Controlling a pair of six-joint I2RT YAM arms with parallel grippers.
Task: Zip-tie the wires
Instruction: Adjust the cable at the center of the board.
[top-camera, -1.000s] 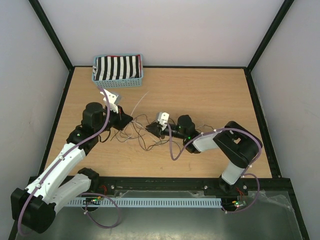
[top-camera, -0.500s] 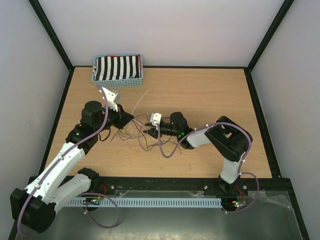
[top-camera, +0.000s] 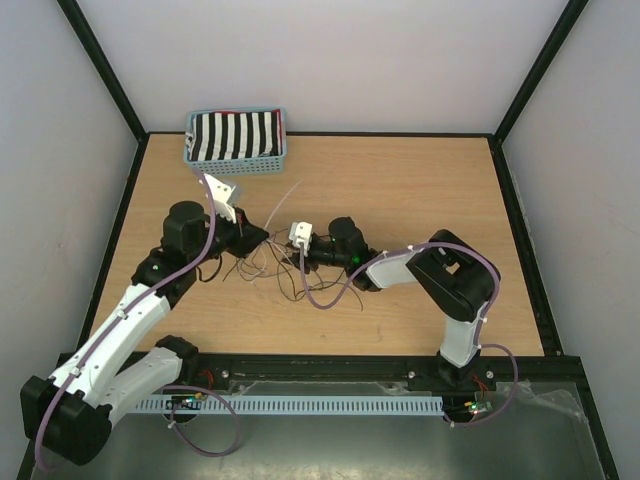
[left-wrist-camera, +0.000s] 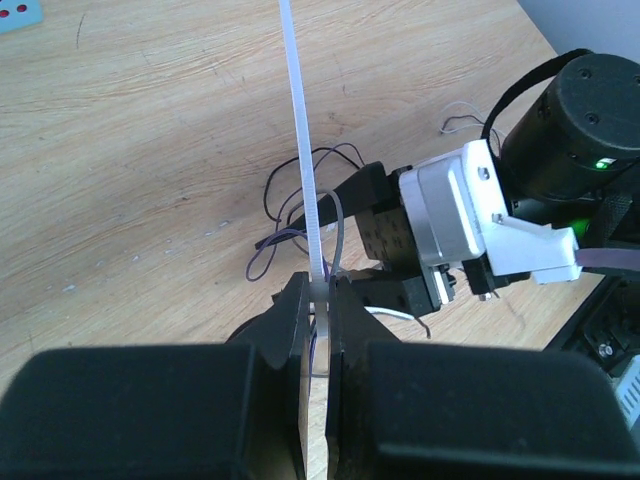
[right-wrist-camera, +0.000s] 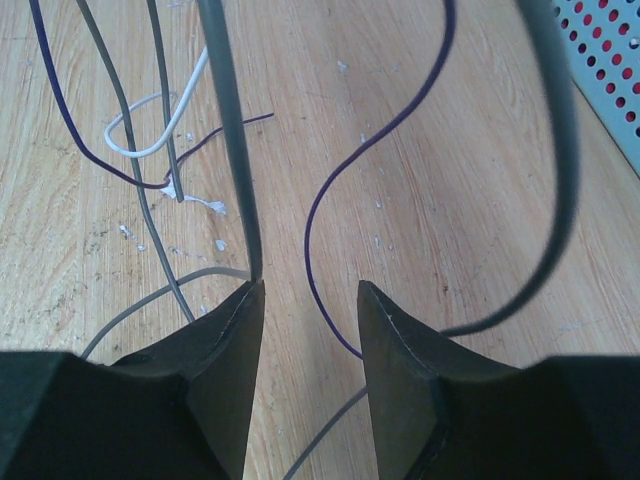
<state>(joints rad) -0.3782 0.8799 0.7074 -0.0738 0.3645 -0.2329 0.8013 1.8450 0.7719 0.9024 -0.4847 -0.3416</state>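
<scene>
The wires (top-camera: 268, 268) are thin dark and pale strands curling in loops on the table between my two grippers. My left gripper (top-camera: 252, 238) is shut on a white zip tie (top-camera: 281, 200). In the left wrist view the jaws (left-wrist-camera: 320, 292) pinch the zip tie (left-wrist-camera: 303, 150), which runs up and away over the wires (left-wrist-camera: 296, 200). My right gripper (top-camera: 280, 250) is open, low over the wires, facing the left one; it also shows in the left wrist view (left-wrist-camera: 348, 238). In the right wrist view the open gripper (right-wrist-camera: 308, 295) has a purple strand (right-wrist-camera: 325, 200) and grey strands between and beside its jaws, holding nothing.
A blue basket (top-camera: 237, 166) with a black-and-white striped cloth stands at the far left corner; its perforated wall shows in the right wrist view (right-wrist-camera: 610, 70). Dark frame rails border the wooden table (top-camera: 420, 190).
My right arm has reached further left, bringing its open gripper over the wires close to the left gripper. The left gripper has stayed put with the zip tie.
</scene>
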